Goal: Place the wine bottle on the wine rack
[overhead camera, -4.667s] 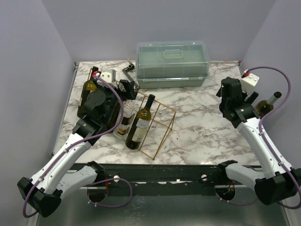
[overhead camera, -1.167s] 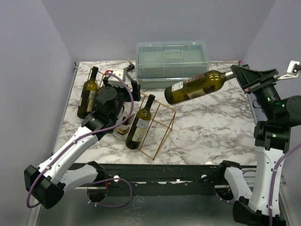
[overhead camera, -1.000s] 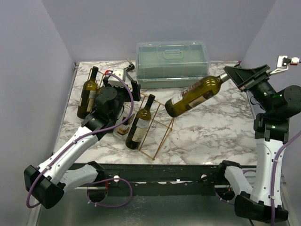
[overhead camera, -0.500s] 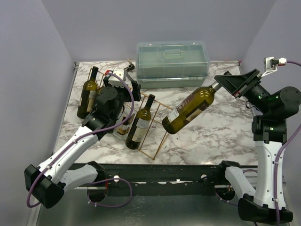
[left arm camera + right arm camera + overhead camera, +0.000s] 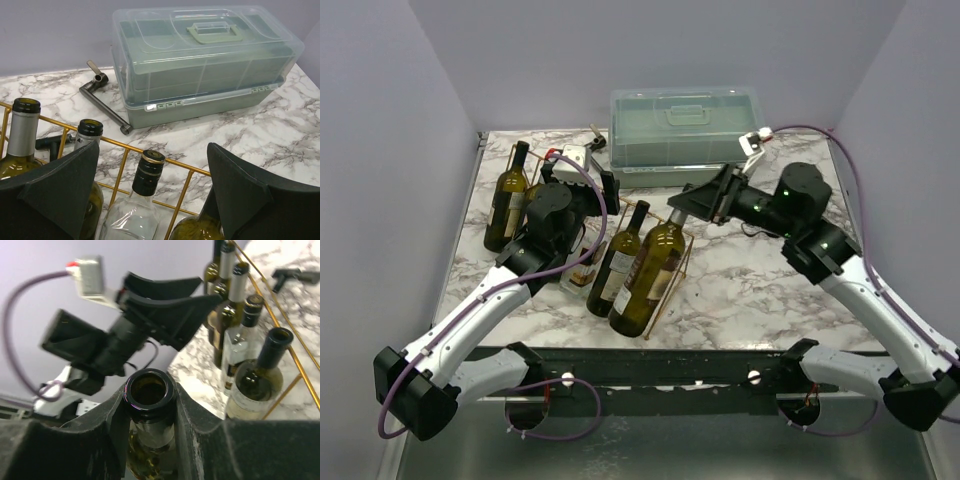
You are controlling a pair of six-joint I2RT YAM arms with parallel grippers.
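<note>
Evidently the wine bottle (image 5: 650,275) is clamped at its neck by the right gripper (image 5: 149,412), jaws narrowed onto the glass, so that the heavy base can be guided down first. It is seen slanting along the right end of the wine rack (image 5: 673,283), still held in the air beside a shelved bottle (image 5: 617,262). The left gripper (image 5: 153,165) is spread wide and empty over the rack's far side.

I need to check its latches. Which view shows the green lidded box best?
Left wrist: the green lidded box is close up, handle and latches clear. Top external shows it small and distant; right wrist misses it.
</note>
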